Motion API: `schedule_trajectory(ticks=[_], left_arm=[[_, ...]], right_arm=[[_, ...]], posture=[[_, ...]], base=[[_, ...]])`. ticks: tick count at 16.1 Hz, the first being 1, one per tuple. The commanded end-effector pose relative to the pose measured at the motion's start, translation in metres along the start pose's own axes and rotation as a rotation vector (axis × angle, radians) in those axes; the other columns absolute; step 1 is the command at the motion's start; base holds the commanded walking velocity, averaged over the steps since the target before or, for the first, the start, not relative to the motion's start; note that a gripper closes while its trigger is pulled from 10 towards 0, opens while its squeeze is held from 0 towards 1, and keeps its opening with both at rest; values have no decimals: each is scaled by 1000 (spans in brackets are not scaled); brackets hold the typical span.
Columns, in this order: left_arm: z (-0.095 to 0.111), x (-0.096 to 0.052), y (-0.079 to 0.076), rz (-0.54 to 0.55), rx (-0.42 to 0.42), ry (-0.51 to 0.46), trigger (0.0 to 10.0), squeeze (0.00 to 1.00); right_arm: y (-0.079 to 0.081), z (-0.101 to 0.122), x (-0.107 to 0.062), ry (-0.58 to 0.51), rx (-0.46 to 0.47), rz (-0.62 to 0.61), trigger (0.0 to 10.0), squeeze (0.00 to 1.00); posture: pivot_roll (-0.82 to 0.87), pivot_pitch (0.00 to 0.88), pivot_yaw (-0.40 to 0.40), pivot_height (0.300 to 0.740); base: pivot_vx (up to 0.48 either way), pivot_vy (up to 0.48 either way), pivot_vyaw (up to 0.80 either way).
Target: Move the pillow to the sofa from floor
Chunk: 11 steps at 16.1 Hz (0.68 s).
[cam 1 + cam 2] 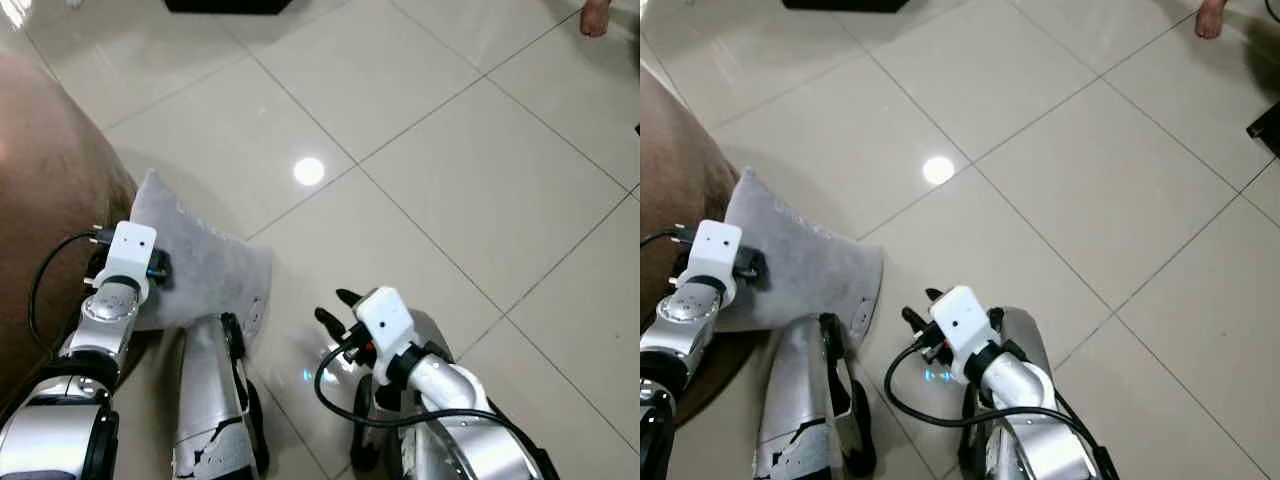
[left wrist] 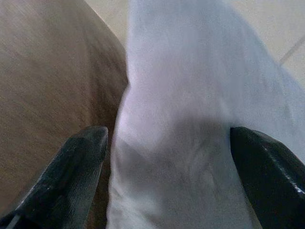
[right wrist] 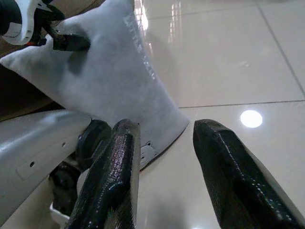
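Note:
A grey pillow (image 1: 205, 265) stands on one edge on the tiled floor, leaning on the brown sofa (image 1: 40, 190) at the left. My left gripper (image 2: 167, 167) is at the pillow's upper edge, open, its two black fingers wide apart on either side of the fabric. One finger (image 2: 71, 176) lies between pillow and sofa with a thin gap to the cloth. My right gripper (image 3: 167, 157) hangs low over the floor just right of the pillow (image 3: 109, 76), open with nothing between its fingers.
My silver leg (image 1: 210, 400) presses against the pillow's lower edge. Glossy beige tiles (image 1: 450, 150) stretch ahead and to the right. A person's foot (image 1: 597, 15) is at the far right, and a dark object (image 1: 230, 5) at the far edge.

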<state>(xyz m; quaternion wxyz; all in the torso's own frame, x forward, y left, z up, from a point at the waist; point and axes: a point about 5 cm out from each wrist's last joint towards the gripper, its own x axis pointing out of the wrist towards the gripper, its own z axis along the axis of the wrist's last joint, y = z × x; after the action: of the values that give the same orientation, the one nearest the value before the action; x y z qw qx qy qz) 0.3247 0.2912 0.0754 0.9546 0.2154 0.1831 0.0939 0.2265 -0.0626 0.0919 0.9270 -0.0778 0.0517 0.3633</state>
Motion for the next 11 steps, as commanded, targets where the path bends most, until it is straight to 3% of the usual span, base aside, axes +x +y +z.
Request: schedule_trajectory(ticks=[1,2,5,7,8,9,11], left_arm=[[-23,-7,1,-41,-2,89,10000,0],[-28,-8,0,-66,8,101,10000,0],[-37,-11,2,-9,51,132,10000,0],[-41,-12,-10,-65,64,170,10000,0],[-42,-12,-21,-120,51,187,8627,0],[-42,-12,-29,-169,40,191,0,0],[-40,-12,-36,-204,38,183,0,0]], right_arm=[[8,-5,1,17,-3,47,10000,0],[8,-4,1,16,-13,55,10000,0],[7,-4,-5,21,-27,64,10000,0],[5,-7,-11,36,-35,76,10000,0],[4,-8,-13,47,-39,83,10000,0],[4,-9,-14,51,-38,85,10000,0],[3,-9,-14,55,-40,89,10000,0]], posture=[[111,396,-31,532],[104,394,-35,532],[77,390,-38,532],[54,389,-41,532],[49,388,-41,532],[49,388,-41,532],[44,384,-39,532]], base=[[0,0,0],[0,0,0],[0,0,0],[0,0,0],[0,0,0],[0,0,0],[0,0,0]])
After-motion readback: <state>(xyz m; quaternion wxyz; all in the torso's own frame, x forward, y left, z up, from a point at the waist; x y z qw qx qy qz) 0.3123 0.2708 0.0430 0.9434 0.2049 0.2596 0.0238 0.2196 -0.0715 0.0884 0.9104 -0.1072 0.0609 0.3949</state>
